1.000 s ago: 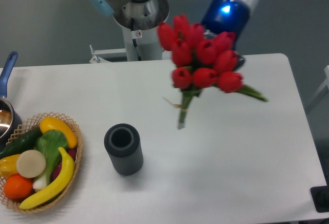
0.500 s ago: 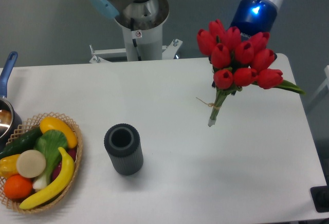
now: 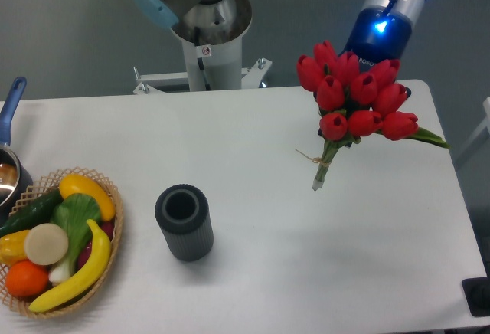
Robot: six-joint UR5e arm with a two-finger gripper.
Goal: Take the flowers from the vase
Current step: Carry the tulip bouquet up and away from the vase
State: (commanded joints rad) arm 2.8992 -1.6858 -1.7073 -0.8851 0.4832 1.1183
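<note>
The flowers (image 3: 356, 93), a bunch of red tulip buds with green leaves and twine-tied stems, hang in the air over the right back part of the table, stems pointing down and left. My gripper (image 3: 377, 80) is mostly hidden behind the buds, below the blue-lit wrist (image 3: 380, 20); the bunch is carried by it, clear of the table. The vase (image 3: 184, 221), a dark grey ribbed cylinder, stands upright and empty at the left front, far from the flowers.
A wicker basket (image 3: 118, 223) of fruit and vegetables sits at the left front edge. A metal pot with a blue handle (image 3: 11, 103) is at the far left. The robot base (image 3: 205, 35) stands behind the table. A black object (image 3: 478, 296) is at the bottom right.
The flowers and gripper moved right across the table from centre-back over the last second, then barely shifted. The vase and basket stayed put.
</note>
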